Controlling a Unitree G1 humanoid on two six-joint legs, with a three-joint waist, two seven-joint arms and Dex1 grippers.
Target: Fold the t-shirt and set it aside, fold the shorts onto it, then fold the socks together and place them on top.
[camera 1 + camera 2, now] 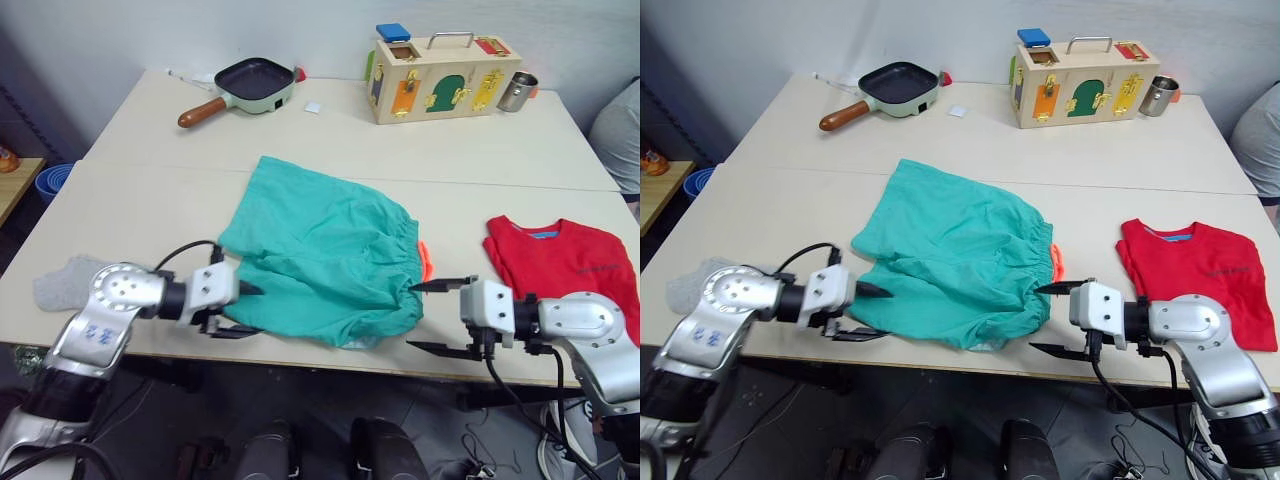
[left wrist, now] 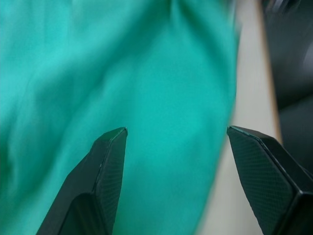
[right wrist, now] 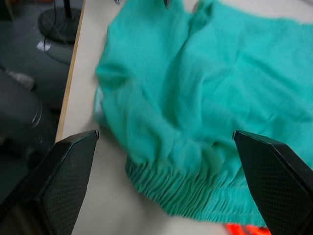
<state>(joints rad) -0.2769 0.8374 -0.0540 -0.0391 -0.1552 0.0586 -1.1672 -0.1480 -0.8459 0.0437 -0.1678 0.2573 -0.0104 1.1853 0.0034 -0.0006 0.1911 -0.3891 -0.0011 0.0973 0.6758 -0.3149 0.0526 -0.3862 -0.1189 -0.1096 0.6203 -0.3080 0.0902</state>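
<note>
**Shorts fold in hand, both hands poised at the near edge**

In the left eye view the shorts [image 1: 322,250] lay spread in the middle of the counter [image 1: 140,200], waistband to the right with the orange drawstring [image 1: 426,260] showing. The t-shirt [image 1: 565,262] lay folded at the right, apart from the shorts. A sock [image 1: 62,281] lay at the near left edge. The left hand [image 1: 238,310] sat at the shorts' near left corner, fingers apart; the right hand [image 1: 440,316] sat just beside the waistband's near end, fingers apart and holding nothing. A pan [image 1: 250,84] and a wooden box [image 1: 441,76] stood far off.

The right eye view showed the same layout.

In the left wrist view the two fingers stood wide apart over teal cloth beside the counter's edge, gripping nothing.

In the right wrist view the fingers were likewise wide, the gathered waistband between them.

By my judgement the t-shirt step was done and the shorts fold was starting; the next move called for each hand to pinch its near corner and carry the cloth over
</note>
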